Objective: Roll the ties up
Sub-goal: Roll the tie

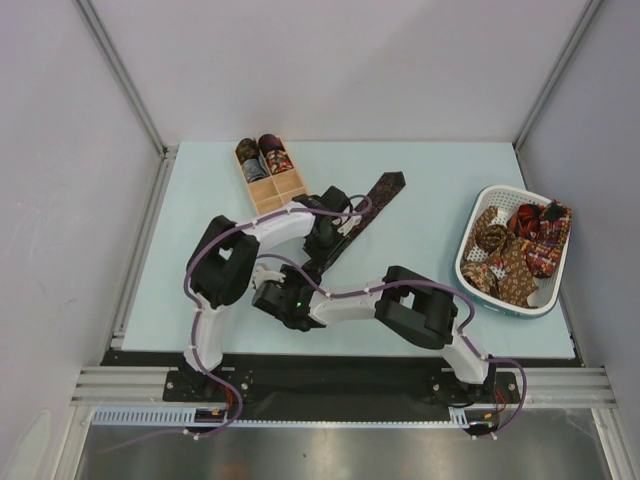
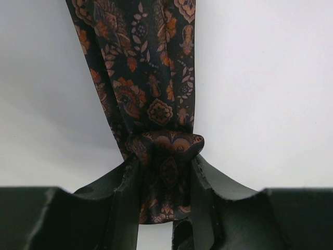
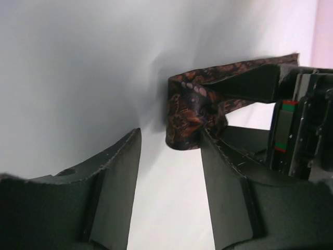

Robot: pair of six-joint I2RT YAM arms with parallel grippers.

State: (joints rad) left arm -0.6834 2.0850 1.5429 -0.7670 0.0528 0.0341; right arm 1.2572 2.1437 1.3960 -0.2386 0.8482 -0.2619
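The left gripper [image 2: 166, 160] pinches a fold of the dark tie [image 2: 151, 78], while the right gripper [image 3: 170, 136] stands spread and empty just beside it.

The top external camera looks steeply down from behind the near edge of the desk [image 1: 420, 300], taking in all of it. Both wrist cameras sit very close and share the folded end of the dark tie [image 2: 151, 78]; the right one also shows the left end effector [image 3: 208, 109].
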